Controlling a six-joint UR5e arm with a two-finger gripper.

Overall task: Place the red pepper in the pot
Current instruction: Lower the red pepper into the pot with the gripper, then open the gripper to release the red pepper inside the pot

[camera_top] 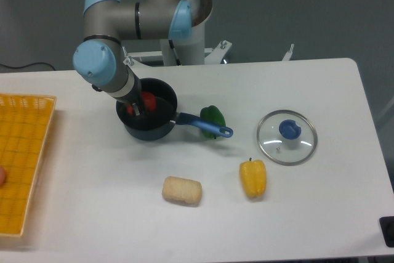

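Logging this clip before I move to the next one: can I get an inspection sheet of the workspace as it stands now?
Surface: white table, no spills seen.
Job's things: red pepper lies inside the pot, partly hidden by the arm.
Clutter: green pepper beside the pot's handle; glass lid right; yellow pepper and beige sponge-like block in front; yellow basket at the left edge.
Grippers: gripper over the pot; fingers too hidden to judge.
Cables: dark cable far left.
Surroundings: grey wall; nothing else seen.
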